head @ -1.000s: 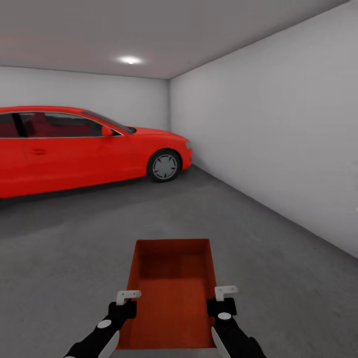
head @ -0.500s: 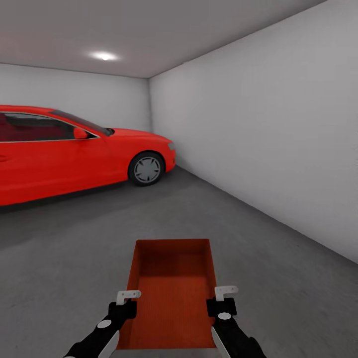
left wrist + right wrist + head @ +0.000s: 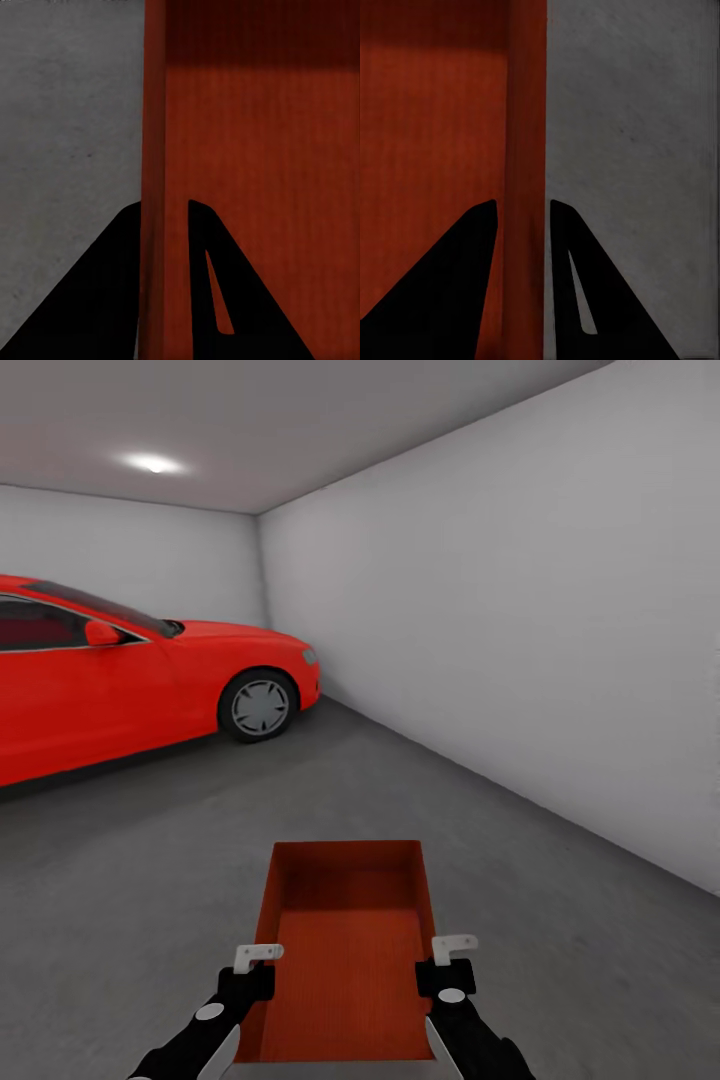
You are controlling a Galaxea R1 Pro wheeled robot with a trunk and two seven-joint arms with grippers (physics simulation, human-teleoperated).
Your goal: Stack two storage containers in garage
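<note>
Both pincers clamp storage container [image 3: 345,950] walls: left pincer [image 3: 257,960]; right pincer [image 3: 452,952]; above floor [image 3: 150,880].

Container [image 3: 345,950] held above floor [image 3: 150,860], car [image 3: 130,670] ahead left, wall [image 3: 520,630] right

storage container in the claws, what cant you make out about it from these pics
- Storage container: outside of the far end hidden in the head view.
- Its underside: hidden by its own body, so whether a second bin sits beneath cannot be told.
- Red car: rear cut off by the head view's left edge.
</note>
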